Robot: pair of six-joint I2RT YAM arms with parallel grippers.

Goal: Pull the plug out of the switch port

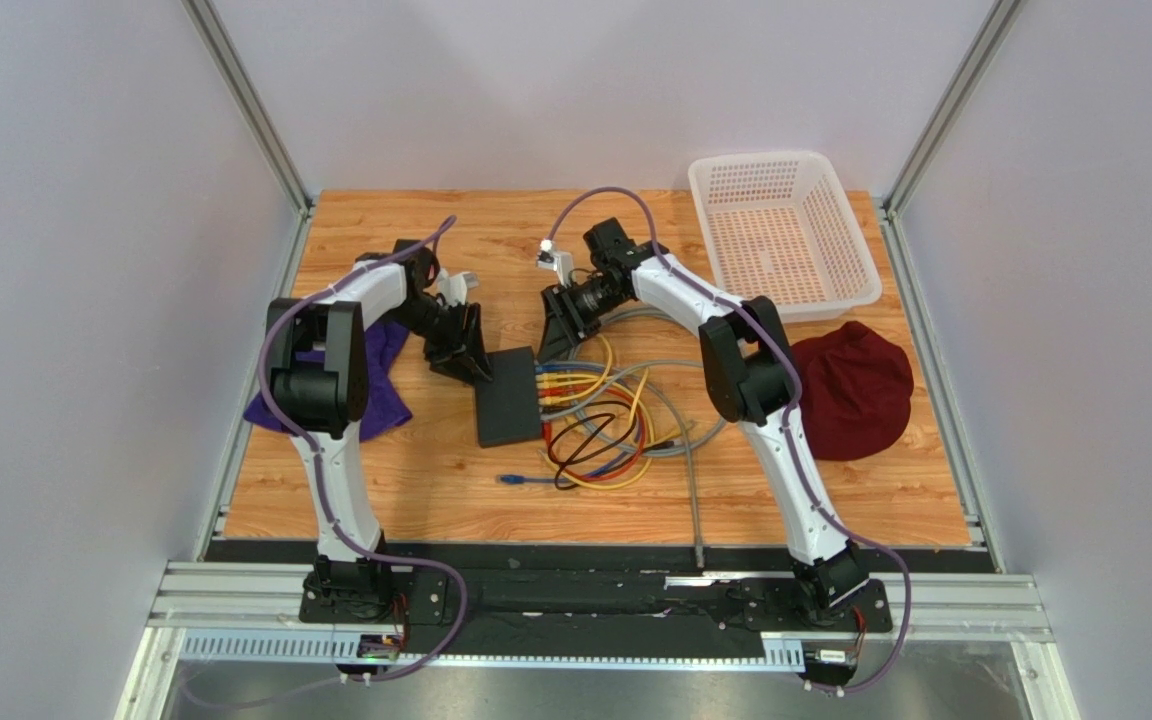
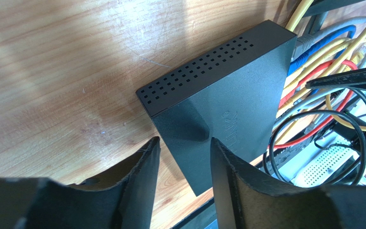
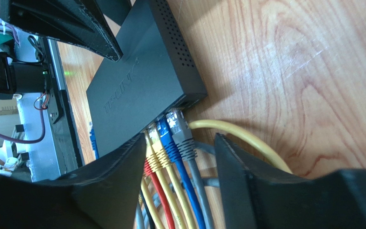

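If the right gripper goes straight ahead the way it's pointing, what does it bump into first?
Probably the plugs. The right gripper points at the switch, and the blue plug and grey plug sit between its open jaws, so it would touch those first, though depth is unclear.

Brand name TP-LINK in raised, same-colour letters on the matte black top face of the switch (image 3: 137,71), near the table's middle, readable in the right wrist view, only partly legible in the left wrist view
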